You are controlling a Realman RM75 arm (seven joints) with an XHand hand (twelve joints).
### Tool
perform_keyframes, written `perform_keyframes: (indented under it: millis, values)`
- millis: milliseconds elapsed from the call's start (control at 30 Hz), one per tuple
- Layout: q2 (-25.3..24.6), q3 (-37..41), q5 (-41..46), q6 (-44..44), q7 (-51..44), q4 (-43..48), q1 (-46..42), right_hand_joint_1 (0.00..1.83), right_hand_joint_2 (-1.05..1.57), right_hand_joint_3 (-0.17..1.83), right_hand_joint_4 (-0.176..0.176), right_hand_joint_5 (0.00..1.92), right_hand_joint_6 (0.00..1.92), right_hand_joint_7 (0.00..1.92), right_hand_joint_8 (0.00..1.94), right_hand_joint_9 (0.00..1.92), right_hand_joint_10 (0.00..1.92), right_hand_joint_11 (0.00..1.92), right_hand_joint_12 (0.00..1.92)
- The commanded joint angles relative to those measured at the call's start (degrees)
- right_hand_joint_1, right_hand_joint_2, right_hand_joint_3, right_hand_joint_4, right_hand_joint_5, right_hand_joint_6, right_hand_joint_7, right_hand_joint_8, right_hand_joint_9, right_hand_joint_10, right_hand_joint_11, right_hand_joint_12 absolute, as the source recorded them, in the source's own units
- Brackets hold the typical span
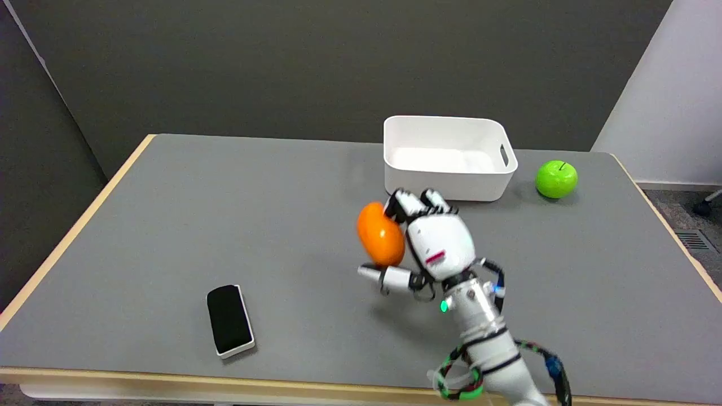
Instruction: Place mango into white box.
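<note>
Right hand fingers round mango, its rt side hidden; white box behind.

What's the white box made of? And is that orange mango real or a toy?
The white box looks like smooth moulded plastic: even white walls, rounded corners, and a cut-out handle slot on its right side. The mango, held in the right hand, looks like a toy, probably plastic: its orange skin is very even and slightly glossy, with no spots. I can't be sure from sight alone.
</note>
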Motion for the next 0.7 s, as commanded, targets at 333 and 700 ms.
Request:
perform_keyframes:
  millis: [333,700]
  values:
    - [8.78,11.81,18.22,-15.84,-2.35,-23.36,37.93,1.10,1.25,0.32,-0.176,0.47,1.73,0.54,1.80,0.85,1.92,0.19,1.92]
    - [4.44,3.22,21.82,-23.05,-0.19,-50.04,54.45,1.09,1.27,0.31,-0.176,0.45,1.75,0.52,1.82,0.82,1.92,0.09,1.92]
